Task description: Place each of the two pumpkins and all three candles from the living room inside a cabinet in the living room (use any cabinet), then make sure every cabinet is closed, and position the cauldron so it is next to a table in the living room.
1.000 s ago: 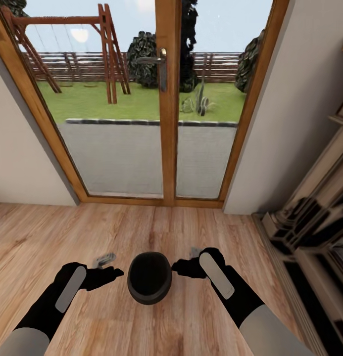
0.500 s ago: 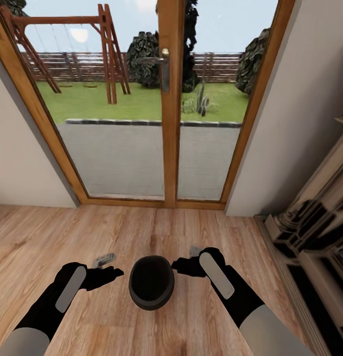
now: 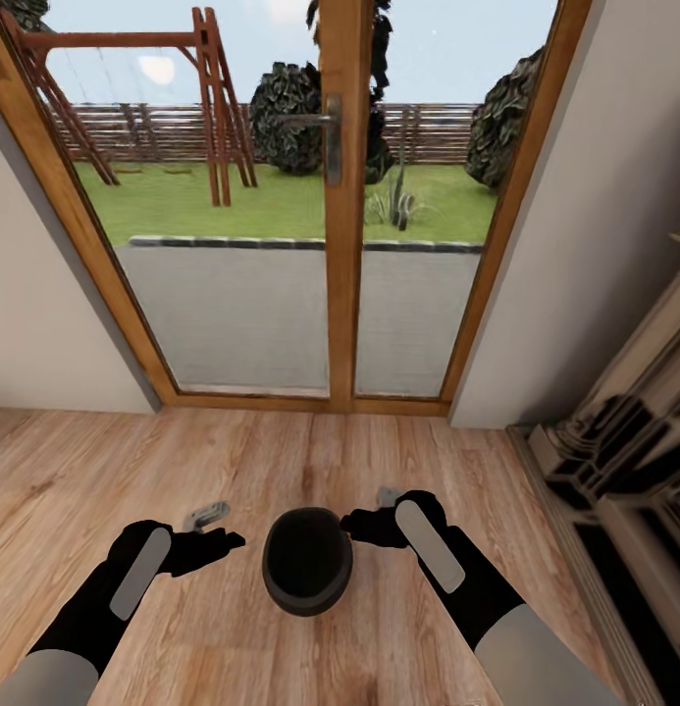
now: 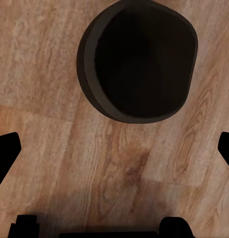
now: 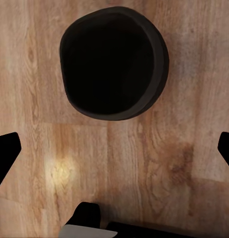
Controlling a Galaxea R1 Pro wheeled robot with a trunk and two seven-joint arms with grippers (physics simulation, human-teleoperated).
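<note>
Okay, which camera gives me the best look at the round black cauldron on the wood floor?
The right wrist view: the round black cauldron shows whole from above, mouth and rim. The left wrist view crops its rim at the picture's edge. The head view shows it small, between the two arms.

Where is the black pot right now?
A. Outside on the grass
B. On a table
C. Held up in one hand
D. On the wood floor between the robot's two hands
D. The cauldron sits on the wooden floor, between the left gripper and right gripper, with neither touching it.
</note>
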